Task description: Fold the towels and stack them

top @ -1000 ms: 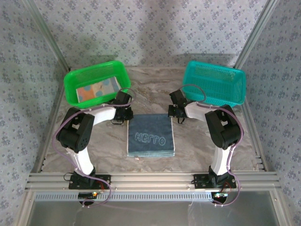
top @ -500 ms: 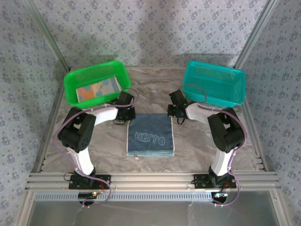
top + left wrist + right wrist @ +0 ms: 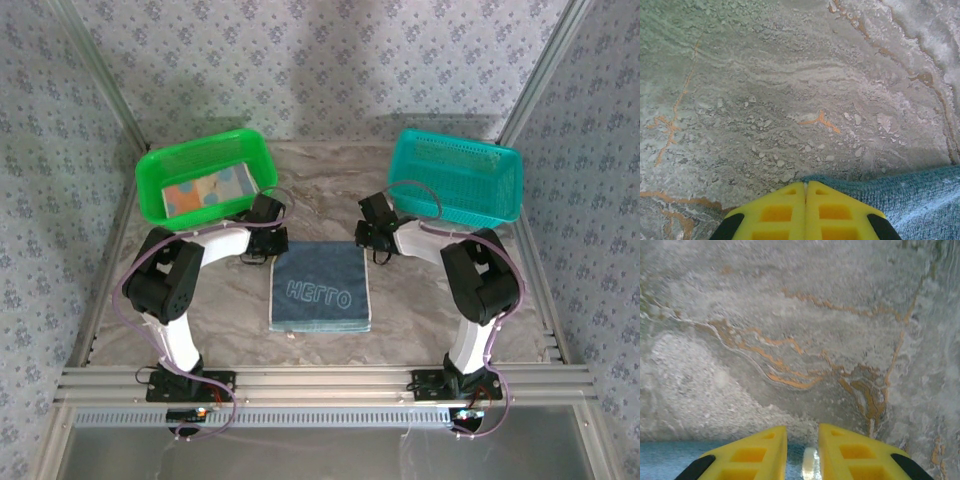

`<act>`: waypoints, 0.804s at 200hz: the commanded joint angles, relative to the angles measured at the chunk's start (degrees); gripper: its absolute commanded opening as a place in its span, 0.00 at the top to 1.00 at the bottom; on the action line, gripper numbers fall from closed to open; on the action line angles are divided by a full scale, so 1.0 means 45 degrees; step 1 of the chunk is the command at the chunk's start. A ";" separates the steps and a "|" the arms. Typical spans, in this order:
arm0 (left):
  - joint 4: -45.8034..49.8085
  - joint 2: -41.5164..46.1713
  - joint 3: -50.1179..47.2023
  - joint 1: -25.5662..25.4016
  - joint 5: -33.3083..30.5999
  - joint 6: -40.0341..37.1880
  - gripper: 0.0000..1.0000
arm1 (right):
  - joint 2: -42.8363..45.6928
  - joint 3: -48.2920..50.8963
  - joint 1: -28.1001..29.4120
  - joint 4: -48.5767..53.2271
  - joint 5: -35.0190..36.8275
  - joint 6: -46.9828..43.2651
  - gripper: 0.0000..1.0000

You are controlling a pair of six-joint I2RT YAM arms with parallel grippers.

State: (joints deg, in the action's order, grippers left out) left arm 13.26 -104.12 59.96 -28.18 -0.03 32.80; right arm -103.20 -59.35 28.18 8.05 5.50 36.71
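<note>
A dark slate-blue towel with pale lettering lies flat on the marble table between the arms. My left gripper is down at its far left corner. In the left wrist view its yellow fingers are pressed together with the towel corner pinched at their tips. My right gripper is at the far right corner, its jaws a little apart. The towel's edge and a white tag lie in the gap. A light blue dotted towel lies in the green basket.
A teal mesh basket stands at the back right, just behind the right arm's wrist. The green basket is at the back left, close behind the left wrist. Metal frame rails run along the table's sides and near edge.
The right gripper's jaws have parted slightly. The left gripper's jaws have closed. Both arms have hardly shifted at the towel's far corners.
</note>
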 commanded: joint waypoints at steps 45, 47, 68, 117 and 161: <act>0.0221 -0.0340 0.0132 -0.0090 0.0027 -0.0167 0.97 | -0.0706 0.0346 0.0121 -0.0494 -0.0236 0.0593 0.75; 0.0219 -0.0340 0.0136 -0.0086 0.0027 -0.0176 0.97 | -0.0716 0.0350 0.0123 -0.0494 -0.0253 0.0593 0.75; 0.0238 -0.0340 0.0170 -0.0099 0.0027 -0.0142 0.97 | -0.0780 0.0390 0.0115 -0.0598 -0.0396 0.0574 0.82; 0.0574 0.0051 0.0336 -0.0083 0.0008 -0.0180 1.00 | -0.0042 0.0667 0.0067 -0.0753 -0.0296 0.0299 1.00; 0.1111 0.1322 0.0313 -0.0011 -0.0351 -0.0374 1.00 | 0.1479 0.1259 0.0042 -0.1008 -0.0371 -0.0601 1.00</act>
State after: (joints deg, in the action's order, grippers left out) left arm 15.20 -103.18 60.29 -28.18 -0.21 32.38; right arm -101.60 -55.11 28.27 4.29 4.16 37.41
